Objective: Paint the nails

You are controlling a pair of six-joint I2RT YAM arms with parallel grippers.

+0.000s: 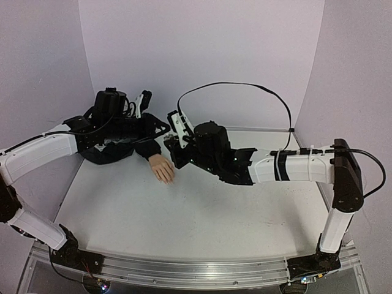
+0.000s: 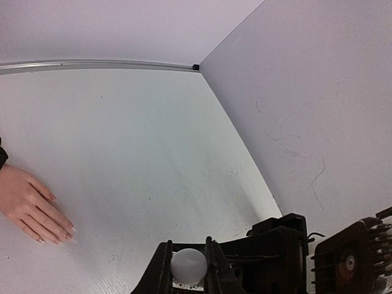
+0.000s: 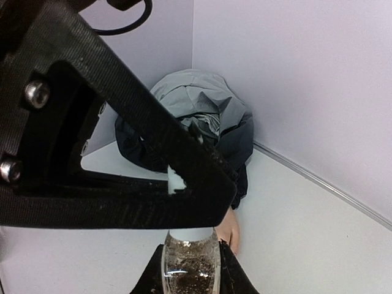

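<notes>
- You have no legible text, brand or number in any view.
- Bottle point(image 3: 190, 269), 6 o'clock, right wrist view: nothing readable.
- White cap point(image 2: 188, 265), 6 o'clock, left wrist view: blank.

Right hand point(image 3: 190, 277) grips glitter bottle point(image 3: 190, 260); dark jacket point(image 3: 205, 119) behind

White table point(image 1: 214, 208) under mannequin hand point(image 1: 163, 168), jacket point(image 1: 113, 150)
</notes>
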